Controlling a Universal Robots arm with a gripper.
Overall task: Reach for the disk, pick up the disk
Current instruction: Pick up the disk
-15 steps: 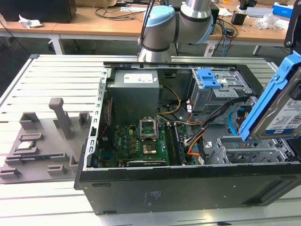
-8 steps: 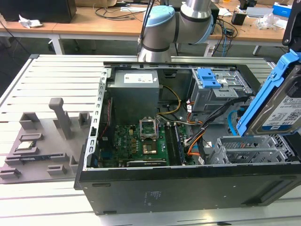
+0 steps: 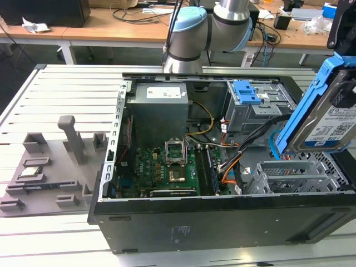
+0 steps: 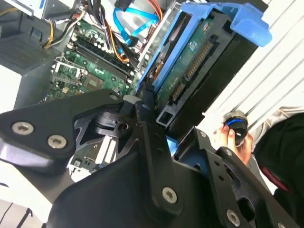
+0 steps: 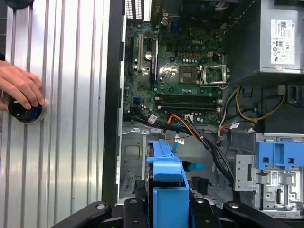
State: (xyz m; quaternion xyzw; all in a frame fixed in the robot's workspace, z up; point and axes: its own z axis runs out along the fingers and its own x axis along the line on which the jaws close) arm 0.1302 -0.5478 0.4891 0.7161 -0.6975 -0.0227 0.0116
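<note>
The work surface is a ribbed, silver-grey aluminium counter (image 3: pixel 67 92) built from long parallel slats. Behind the counter stands a light-brown wooden desk (image 3: pixel 94 30) with white legs. On the wooden desk lie black cables (image 3: pixel 139 14), crumpled white paper (image 3: pixel 33 25) and a dark box (image 3: pixel 44 11). Beneath the wooden desk lies dark grey floor (image 3: pixel 33 61). Lighting is even and diffuse.
</note>
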